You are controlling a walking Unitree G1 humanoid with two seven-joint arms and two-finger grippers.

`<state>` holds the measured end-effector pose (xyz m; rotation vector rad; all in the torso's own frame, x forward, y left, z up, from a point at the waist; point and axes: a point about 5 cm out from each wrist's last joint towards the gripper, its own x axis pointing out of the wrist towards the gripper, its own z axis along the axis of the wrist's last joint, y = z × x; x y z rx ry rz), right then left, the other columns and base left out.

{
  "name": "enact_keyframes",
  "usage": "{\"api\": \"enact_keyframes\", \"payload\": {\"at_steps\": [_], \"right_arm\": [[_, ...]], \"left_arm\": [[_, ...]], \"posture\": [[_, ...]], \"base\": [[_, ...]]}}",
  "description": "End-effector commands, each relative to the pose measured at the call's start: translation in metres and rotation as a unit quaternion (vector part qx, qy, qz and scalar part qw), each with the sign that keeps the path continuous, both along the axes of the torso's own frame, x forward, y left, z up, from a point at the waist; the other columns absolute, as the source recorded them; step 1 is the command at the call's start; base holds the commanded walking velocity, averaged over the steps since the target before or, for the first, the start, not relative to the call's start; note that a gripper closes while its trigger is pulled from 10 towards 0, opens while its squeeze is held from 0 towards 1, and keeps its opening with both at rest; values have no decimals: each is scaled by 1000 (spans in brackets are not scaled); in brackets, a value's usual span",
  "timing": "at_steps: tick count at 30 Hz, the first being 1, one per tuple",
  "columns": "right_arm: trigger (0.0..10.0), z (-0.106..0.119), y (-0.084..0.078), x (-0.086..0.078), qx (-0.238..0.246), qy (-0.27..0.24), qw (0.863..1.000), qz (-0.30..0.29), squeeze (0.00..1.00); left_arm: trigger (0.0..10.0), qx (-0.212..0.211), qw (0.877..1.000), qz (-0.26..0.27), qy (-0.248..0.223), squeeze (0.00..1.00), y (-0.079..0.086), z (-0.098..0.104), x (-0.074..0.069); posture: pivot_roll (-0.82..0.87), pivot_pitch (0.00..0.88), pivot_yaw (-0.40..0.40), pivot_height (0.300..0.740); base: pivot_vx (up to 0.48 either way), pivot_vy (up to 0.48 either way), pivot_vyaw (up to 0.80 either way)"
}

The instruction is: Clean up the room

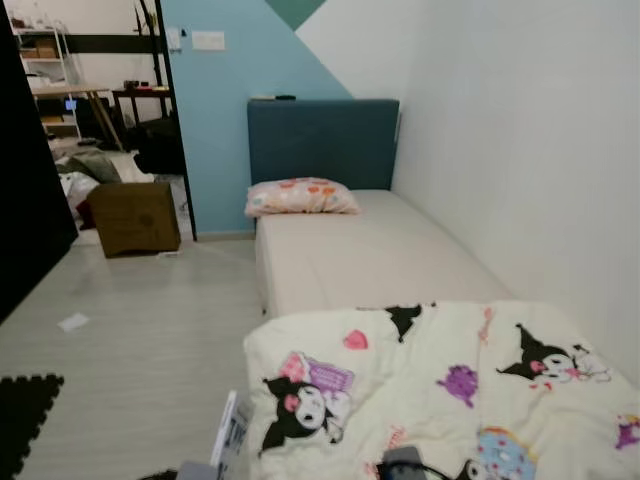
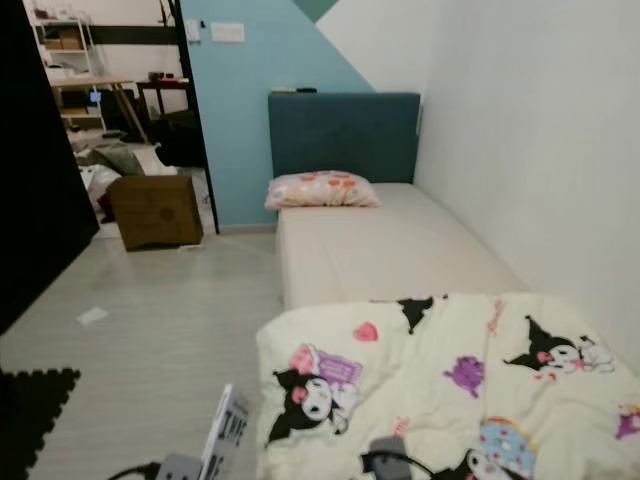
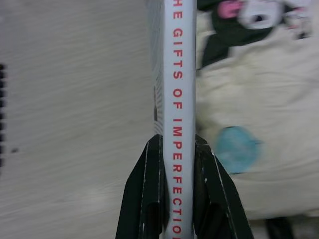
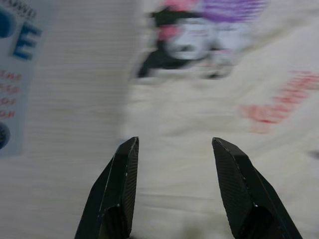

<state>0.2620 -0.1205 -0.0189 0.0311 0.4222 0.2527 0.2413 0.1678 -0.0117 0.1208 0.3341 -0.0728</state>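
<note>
Left tool [image 3: 177, 199]: black fingers clamped on the spine of a white book [image 3: 179, 99], one finger on each side; red capitals on the spine read "GIFTS OF IMPERFECT…", the rest cut off.
Book in the head views: upright at about 7 o'clock, low in the picture, on the floor side of the bed's near corner and just beside the blanket's edge.
Right tool [image 4: 174, 189]: fingers spread apart with nothing between them, pointing down at the blanket; the wrist picture is blurred.
Blanket [image 1: 450, 390]: cream, printed with black-and-pink cartoon characters, hearts and purple figures; spread out over the near end of the bed, from 5 to 6 o'clock.
Bed [image 1: 370, 255]: bare pale mattress running toward 12 o'clock, its right side along the white wall.
Headboard [image 1: 322, 140]: dark blue, upright against the light-blue wall at 12 o'clock.
Pillow [image 1: 300, 197]: pink with orange patches, lying at the head of the mattress, touching the headboard.
Floor [image 1: 150, 340]: pale wood planks, from 7 to 10 o'clock.
Cardboard box [image 1: 133, 216]: brown, standing on the floor at about 10 o'clock, near the doorway.
Paper scrap [image 1: 73, 322]: small and white, on the floor at 9 o'clock, well apart from the bed.
Foam mat [image 1: 25, 410]: black, toothed edge, at 8 o'clock.
</note>
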Motion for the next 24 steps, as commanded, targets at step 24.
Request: {"api": "enact_keyframes", "payload": {"at_steps": [24], "right_arm": [[10000, -7, -8, -8, 2, 11, 1000, -20, 0]], "left_arm": [[10000, 2, 1000, -10, -6, 0, 1, 3, 1]], "posture": [[19, 110, 10, 740]], "base": [[0, 385, -800]]}}
